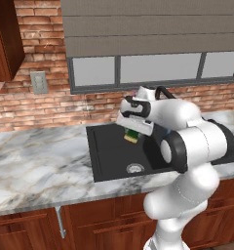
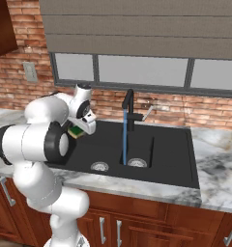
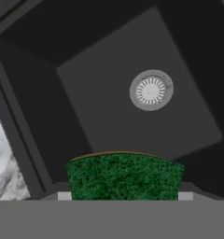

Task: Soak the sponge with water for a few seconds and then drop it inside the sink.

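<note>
Now sponge [image 3: 124,176] clamped in claw [image 1: 133,132], seemingly above sink [image 3: 34,60].

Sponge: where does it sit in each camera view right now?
Left base view: the sponge hangs under the pincer, centre, over the sink.
Right base view: sponge left of centre, beside the white arm.
Hand view: green face at bottom centre.
Shared landmark: the round silver drain below it.
</note>
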You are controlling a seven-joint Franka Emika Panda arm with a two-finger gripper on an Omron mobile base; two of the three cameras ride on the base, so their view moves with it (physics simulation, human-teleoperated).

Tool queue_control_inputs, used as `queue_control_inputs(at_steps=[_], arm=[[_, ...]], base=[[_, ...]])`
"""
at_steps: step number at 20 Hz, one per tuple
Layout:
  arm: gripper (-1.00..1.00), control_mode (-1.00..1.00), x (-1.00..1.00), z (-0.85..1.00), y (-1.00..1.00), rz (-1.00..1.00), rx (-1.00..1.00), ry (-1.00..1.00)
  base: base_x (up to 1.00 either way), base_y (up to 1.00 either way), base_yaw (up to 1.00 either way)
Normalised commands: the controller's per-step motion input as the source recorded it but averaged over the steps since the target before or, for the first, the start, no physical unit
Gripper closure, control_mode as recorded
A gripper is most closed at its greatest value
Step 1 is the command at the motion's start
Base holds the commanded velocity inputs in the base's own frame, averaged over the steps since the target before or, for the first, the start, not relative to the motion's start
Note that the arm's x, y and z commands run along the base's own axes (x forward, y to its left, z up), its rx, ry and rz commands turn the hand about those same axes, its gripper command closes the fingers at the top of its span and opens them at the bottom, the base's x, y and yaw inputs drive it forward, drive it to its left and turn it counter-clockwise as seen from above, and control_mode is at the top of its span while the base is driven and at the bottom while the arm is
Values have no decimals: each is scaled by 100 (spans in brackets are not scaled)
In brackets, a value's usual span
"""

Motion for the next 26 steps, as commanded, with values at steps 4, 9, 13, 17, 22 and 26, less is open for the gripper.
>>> queue_control_inputs(at_steps=[4,9,13,17,22,26], arm=[[100,-100,28,-31,14,0,-1,-15],[100,-100,17,-22,4,0,-1,-12],[100,-100,35,-34,0,0,-3,-9],[100,-100,31,-12,0,0,-6,-3],[100,-100,8,0,0,0,-6,0],[100,-100,0,0,0,0,-1,0]], base=[[0,0,0],[0,0,0],[0,0,0],[0,0,0],[0,0,0],[0,0,0]])
